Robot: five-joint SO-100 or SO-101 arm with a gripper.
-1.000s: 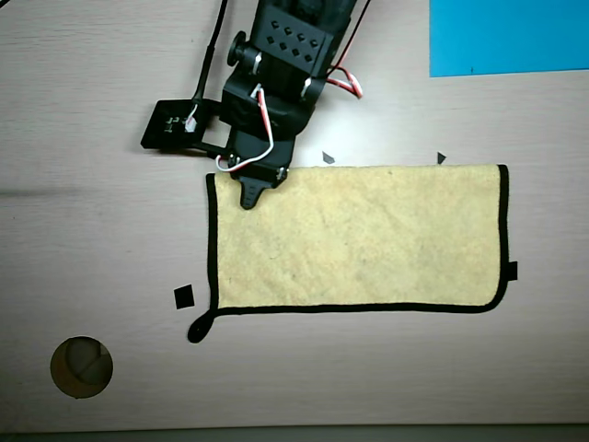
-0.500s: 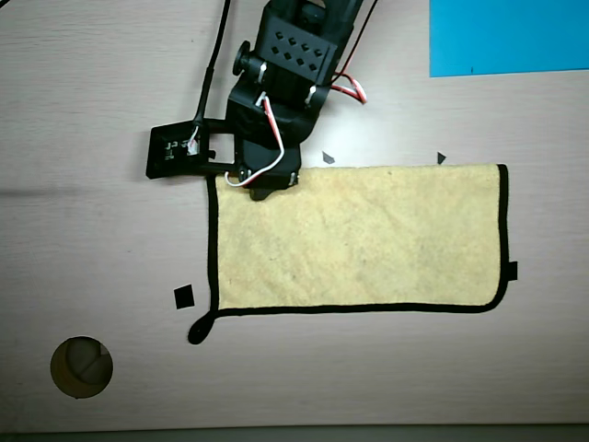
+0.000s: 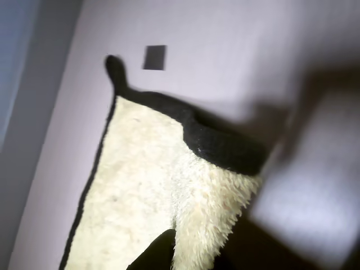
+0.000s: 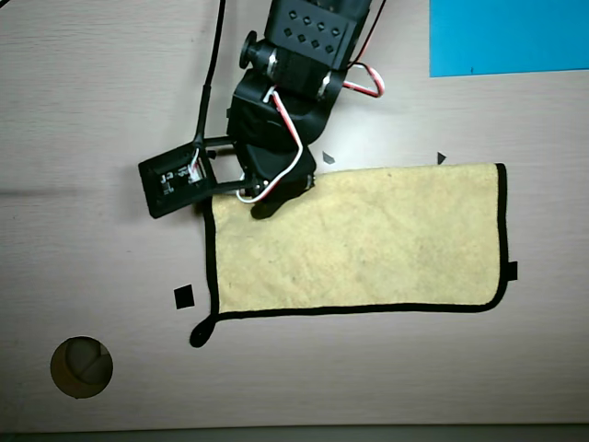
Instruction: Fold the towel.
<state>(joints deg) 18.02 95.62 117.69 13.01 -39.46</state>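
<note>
The towel (image 4: 368,244) is a pale yellow fuzzy cloth with black edging, lying flat on the table in the overhead view. Its black loop tab (image 4: 199,333) sticks out at the lower left corner. My gripper (image 4: 267,204) sits on the towel's upper left corner, and the arm hides the fingertips from above. In the wrist view the towel (image 3: 140,185) rises in a bunched fold toward the camera, its black hem curled over. A dark finger (image 3: 153,254) presses against that fold, so the gripper looks shut on the corner. The loop tab (image 3: 115,70) lies at the far end.
A blue sheet (image 4: 509,35) lies at the upper right. A black square mark (image 4: 184,296) sits left of the towel, and a round hole (image 4: 81,366) is in the table at lower left. Small dark marks (image 4: 329,158) dot the towel's upper edge.
The arm has risen slightly and turned over the corner. The towel's upper left corner is now drawn in and lifted, and its top edge slants.
</note>
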